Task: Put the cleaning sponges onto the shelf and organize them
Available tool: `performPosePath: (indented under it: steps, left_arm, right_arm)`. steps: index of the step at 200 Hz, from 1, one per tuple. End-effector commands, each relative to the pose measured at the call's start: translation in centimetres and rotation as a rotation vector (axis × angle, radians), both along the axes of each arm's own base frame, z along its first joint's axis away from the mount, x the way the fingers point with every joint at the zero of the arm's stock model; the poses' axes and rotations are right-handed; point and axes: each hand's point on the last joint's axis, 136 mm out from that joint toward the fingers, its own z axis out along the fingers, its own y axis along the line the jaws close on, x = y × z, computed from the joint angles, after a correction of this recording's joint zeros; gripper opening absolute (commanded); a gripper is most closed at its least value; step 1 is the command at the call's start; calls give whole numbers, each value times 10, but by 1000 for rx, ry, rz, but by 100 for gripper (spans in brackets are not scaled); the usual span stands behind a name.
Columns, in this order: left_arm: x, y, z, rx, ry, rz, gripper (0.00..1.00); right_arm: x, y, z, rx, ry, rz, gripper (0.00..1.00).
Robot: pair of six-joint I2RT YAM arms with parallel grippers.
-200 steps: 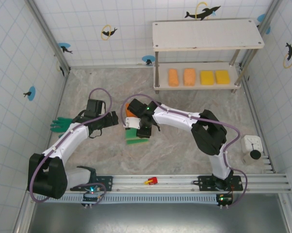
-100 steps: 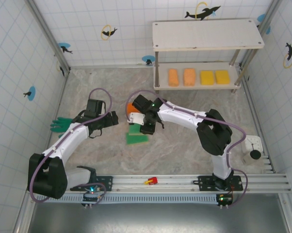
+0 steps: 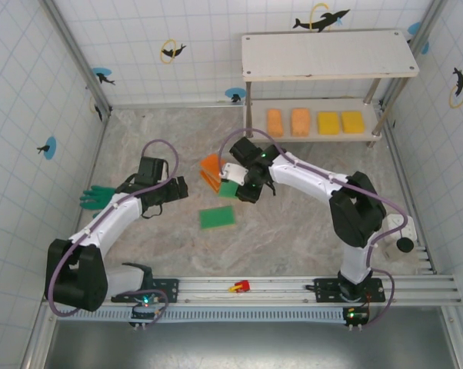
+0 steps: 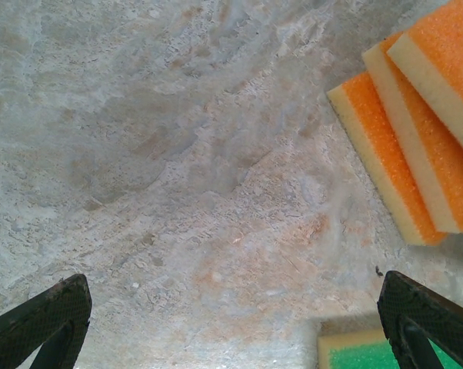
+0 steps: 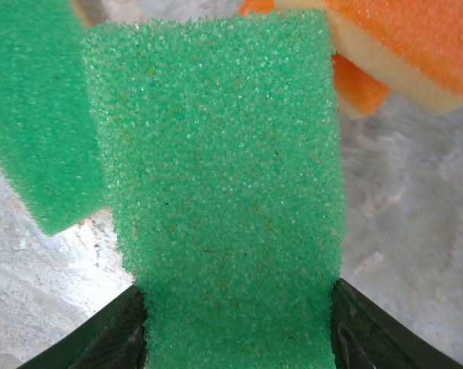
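Nearest, a small red object (image 3: 239,287) lies on the rail (image 3: 293,286) by the arm bases. Beyond it a green sponge (image 3: 217,217) lies flat on the bench (image 3: 293,238), between the two arms. At the far left a green glove (image 3: 97,197) lies near the wall. The left pincer (image 4: 233,292) hangs released over bare bench, its fingers (image 4: 43,319) spread wide with nothing between them. The right pincer (image 5: 235,330) is clenched on a second green sponge (image 5: 224,177), gripping it by its two long sides and holding it over the bench. It is near the flat one and just beside three orange sponges (image 3: 211,171), which overlap each other on the bench. Farthest, the shelf (image 3: 328,54) stands at the back wall. Its lower board (image 3: 312,136) carries four sponges in a row, each apart from the next: orange (image 3: 274,122), pale orange (image 3: 301,121) and two yellow (image 3: 328,122).
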Motion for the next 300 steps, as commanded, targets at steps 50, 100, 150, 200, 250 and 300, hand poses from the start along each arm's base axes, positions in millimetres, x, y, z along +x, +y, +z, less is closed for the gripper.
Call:
performPosePath:
  steps: [50, 100, 150, 200, 250, 300]
  left_arm:
    - [14, -4, 11, -18, -29, -8, 97]
    - [14, -5, 8, -23, -28, -9, 97]
    - [17, -5, 12, -26, -43, -9, 97]
    - [24, -8, 19, -36, -65, -14, 97]
    - [30, -11, 23, -41, -75, -26, 97]
    - [30, -12, 22, -43, -73, -30, 97]
  right_arm:
    - [-18, -21, 10, -25, 38, -29, 60]
    - [-26, -20, 0, -49, 52, -24, 60]
    - [-16, -32, 17, -45, 33, -54, 60]
    - [2, -60, 41, -37, -24, -135, 60]
    - [25, -95, 76, 1, -101, -244, 59]
    - [45, -131, 107, 29, -177, -347, 59]
